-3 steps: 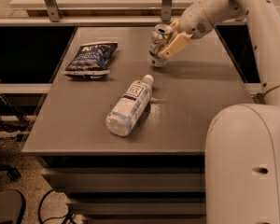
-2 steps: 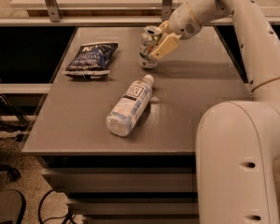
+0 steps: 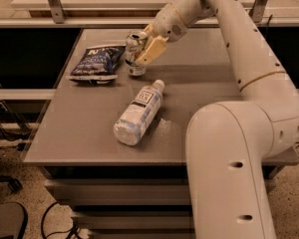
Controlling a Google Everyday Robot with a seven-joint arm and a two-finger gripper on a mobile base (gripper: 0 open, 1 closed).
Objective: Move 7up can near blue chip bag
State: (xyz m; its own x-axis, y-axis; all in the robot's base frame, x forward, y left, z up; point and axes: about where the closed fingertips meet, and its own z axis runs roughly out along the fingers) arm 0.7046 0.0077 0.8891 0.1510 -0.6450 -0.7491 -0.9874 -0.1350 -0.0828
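Here the gripper (image 3: 141,55) is clamped around the upright 7up can (image 3: 132,48) toward the back of the grey table (image 3: 79,133), just beside the blue chip bag (image 3: 96,62), while a clear water bottle (image 3: 139,113) lies nearer the front edge.

I moved my gripper (image 3: 138,59) leftward over the grey table (image 3: 89,133), its fingers clamped on the small white-and-green aluminium 7up can (image 3: 133,44). That brought the can from further right to just beside the crinkled dark blue chip bag (image 3: 95,62).
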